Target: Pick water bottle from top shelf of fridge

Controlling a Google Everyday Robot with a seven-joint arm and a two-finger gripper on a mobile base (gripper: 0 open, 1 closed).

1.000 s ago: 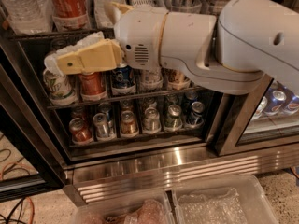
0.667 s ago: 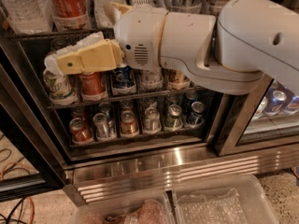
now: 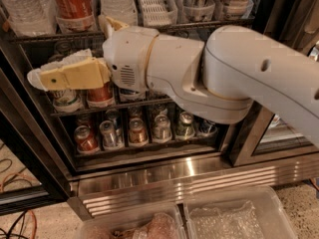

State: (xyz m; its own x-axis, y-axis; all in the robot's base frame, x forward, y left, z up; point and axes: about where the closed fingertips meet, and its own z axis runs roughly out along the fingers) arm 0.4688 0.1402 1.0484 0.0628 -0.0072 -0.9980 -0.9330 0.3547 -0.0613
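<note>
The end effector (image 3: 39,76) sits at the left in front of the fridge (image 3: 245,142), level with the upper rack of cans (image 3: 101,94) and just below the top shelf (image 3: 227,23). It is a flat yellowish wedge with a pale rounded tip, and it is fully open; it grasps nothing that can be seen. Behind it the smooth white arm (image 3: 249,68) bulges across the frame and hides much of the can racks.

The water bottle (image 3: 21,6), clear ribbed plastic, stands at the far left of the top shelf, with its upper part cut off by the frame edge. Beside it is a red-labelled cola bottle (image 3: 72,1), then another clear bottle (image 3: 117,0) and an empty slotted white lane tray (image 3: 155,3).

Lower down, metal cans (image 3: 137,131) stand in rows on dark wire. The ribbed steel base panel (image 3: 199,179) shines beneath. Two clear plastic bins (image 3: 234,217) are cut off at the bottom, their contents hard to make out.
</note>
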